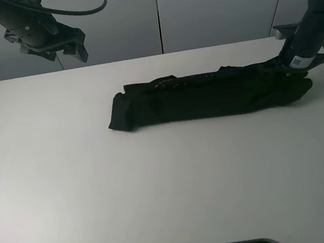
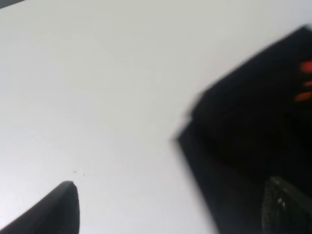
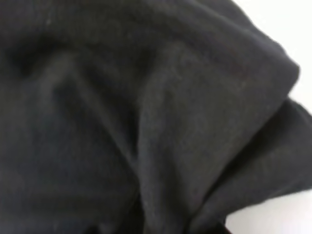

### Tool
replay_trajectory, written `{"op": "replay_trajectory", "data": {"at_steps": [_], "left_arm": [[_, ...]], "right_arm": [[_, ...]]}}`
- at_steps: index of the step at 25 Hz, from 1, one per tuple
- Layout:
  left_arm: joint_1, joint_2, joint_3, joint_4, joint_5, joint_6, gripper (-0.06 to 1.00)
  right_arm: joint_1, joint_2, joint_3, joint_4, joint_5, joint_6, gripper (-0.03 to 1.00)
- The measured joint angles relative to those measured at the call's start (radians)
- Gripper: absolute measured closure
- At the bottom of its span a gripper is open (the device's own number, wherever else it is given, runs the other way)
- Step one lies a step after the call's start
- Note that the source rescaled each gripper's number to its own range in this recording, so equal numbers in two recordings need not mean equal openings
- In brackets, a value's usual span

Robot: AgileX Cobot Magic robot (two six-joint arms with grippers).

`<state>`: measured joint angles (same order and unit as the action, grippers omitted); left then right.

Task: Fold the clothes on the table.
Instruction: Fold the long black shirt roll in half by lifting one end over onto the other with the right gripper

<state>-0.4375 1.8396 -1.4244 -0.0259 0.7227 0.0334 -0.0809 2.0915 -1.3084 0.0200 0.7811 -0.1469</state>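
I am working two claws here, and the black T-shirt (image 1: 206,96) is lying as a long, narrow folded strip on the white table (image 1: 157,186), a little behind the middle. Its long axis is running side to side across the table, and that line is what my coming move is turning on. My right claw (image 1: 294,68) is sitting down at the strip's right end, touching the cloth. The right wrist view is showing almost nothing but dark folds bunching toward the fingers, and the jaws are pinched on the fabric. My left claw (image 2: 173,209) is hanging high over the far left of the table with its fingers (image 2: 63,207) spread wide and holding nothing. The shirt's left end, with a few red printed marks showing, is lying below it and off toward the middle, well apart. I am judging that the right end needs carrying leftward along the strip's length to lay it over the left end. My right arm is the nearer one for that lift, and my left is nearer the end being covered.
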Motion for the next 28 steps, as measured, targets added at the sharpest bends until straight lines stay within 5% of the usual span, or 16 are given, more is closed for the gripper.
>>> {"op": "replay_trajectory", "data": {"at_steps": [3, 8, 12, 18, 23, 25, 28], "left_arm": [[0.000, 0.000, 0.000, 0.000, -0.002, 0.000, -0.05], [0.000, 0.000, 0.000, 0.000, -0.008, 0.000, -0.05], [0.000, 0.000, 0.000, 0.000, -0.010, 0.000, -0.05], [0.000, 0.000, 0.000, 0.000, -0.010, 0.000, -0.05], [0.000, 0.000, 0.000, 0.000, -0.010, 0.000, -0.05], [0.000, 0.000, 0.000, 0.000, -0.010, 0.000, -0.05], [0.000, 0.000, 0.000, 0.000, -0.014, 0.000, -0.05]], "right_arm": [[-0.045, -0.117, 0.006, -0.051, 0.034, 0.030, 0.91], [0.022, -0.275, 0.006, 0.304, 0.078, -0.162, 0.91], [0.167, -0.292, 0.006, 0.505, 0.097, -0.235, 0.91], [0.391, -0.176, 0.006, 0.614, -0.025, -0.244, 0.91], [0.495, -0.020, 0.007, 0.715, -0.211, -0.290, 0.91], [0.520, 0.036, 0.007, 0.849, -0.260, -0.412, 0.83], [0.534, 0.078, 0.007, 1.118, -0.266, -0.670, 0.44]]}}
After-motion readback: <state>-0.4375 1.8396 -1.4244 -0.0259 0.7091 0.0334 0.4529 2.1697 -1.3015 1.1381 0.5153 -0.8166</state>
